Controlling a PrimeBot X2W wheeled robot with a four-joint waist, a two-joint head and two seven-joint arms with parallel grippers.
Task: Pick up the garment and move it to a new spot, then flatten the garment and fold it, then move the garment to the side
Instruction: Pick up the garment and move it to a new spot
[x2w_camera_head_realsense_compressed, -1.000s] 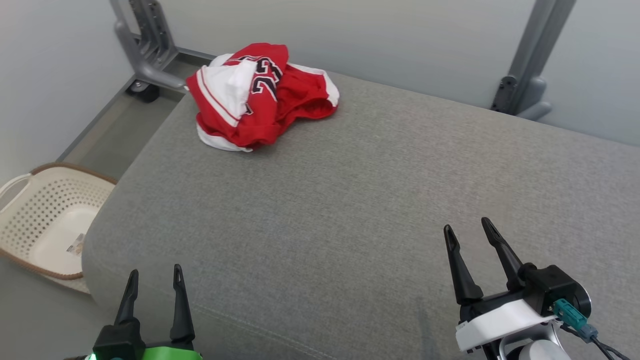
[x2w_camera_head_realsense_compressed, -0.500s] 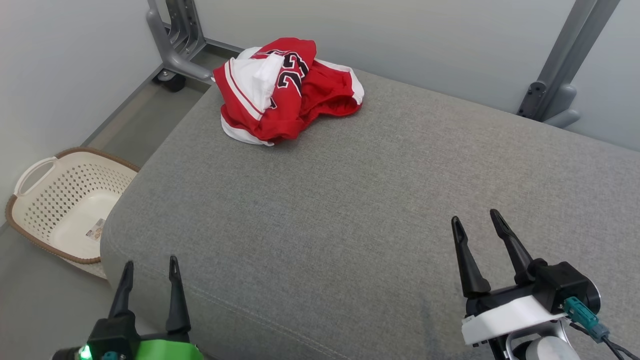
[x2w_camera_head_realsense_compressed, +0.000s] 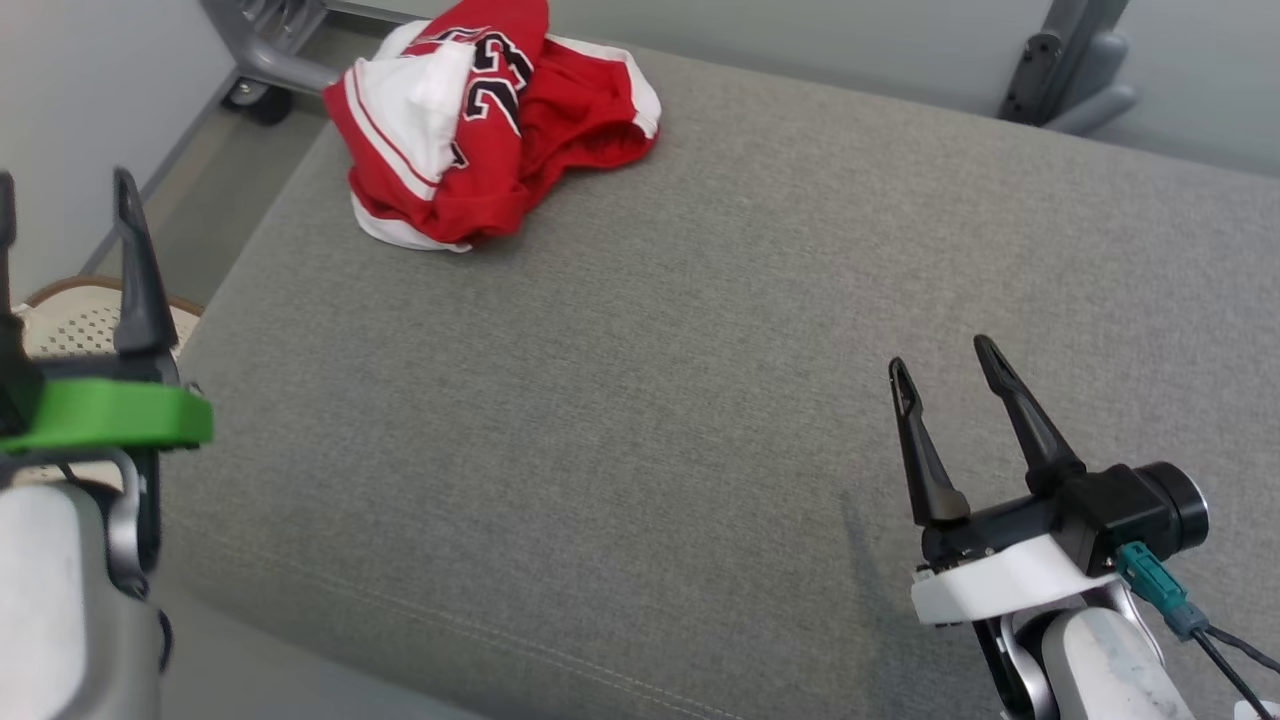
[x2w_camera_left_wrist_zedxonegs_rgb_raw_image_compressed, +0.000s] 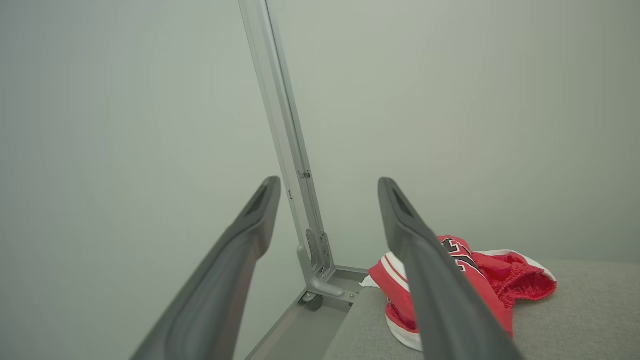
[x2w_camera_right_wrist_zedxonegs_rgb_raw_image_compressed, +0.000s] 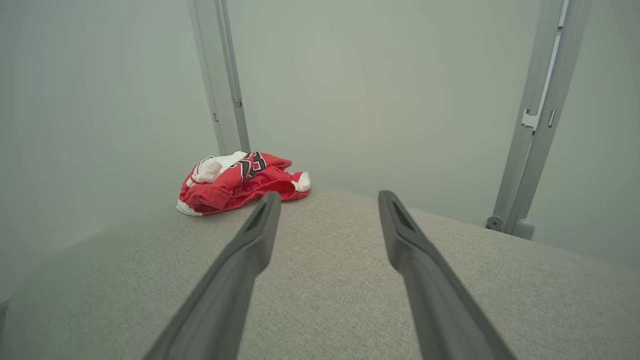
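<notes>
**Red jersey-style garment awaits pickup.** A crumpled red garment (x2w_camera_head_realsense_compressed: 480, 130) lies heaped at the far left corner of a grey cushion (x2w_camera_head_realsense_compressed: 640, 420), near its back edge, w/ neither arm touching it. It is bright red w/ broad white panels and thin red-and-white piping at the hems. Black numerals outlined in white read "23" in the head view. The cloth looks thin and a bit meshy in the right wrist view. The folds bunch up, and one white-banded opening gapes toward the right.

The cushion has a coarse woven grey cover, rounded corners and a stitched seam along the near edge.

The left gripper (x2w_camera_head_realsense_compressed: 65, 180), on a green mount, is raised beside the cushion's left side. Its fingers are spread wide w/ nothing btwn them. The right gripper (x2w_camera_head_realsense_compressed: 940, 352), on a white mount w/ a teal plug and black cable, hangs above the near right part of the cushion. Its fingers are also wide and empty, well apart from the garment. All the fingers are long, dark, tapered and matte.

Bkgd: plain pale walls, a grey metal frame post (x2w_camera_head_realsense_compressed: 1085, 100) behind the cushion, and a small black castor (x2w_camera_head_realsense_compressed: 245, 100) at far left. A cream perforated basket (x2w_camera_head_realsense_compressed: 75, 318) w/ a brown rim sits on the floor at left, partly hidden by the left gripper.
</notes>
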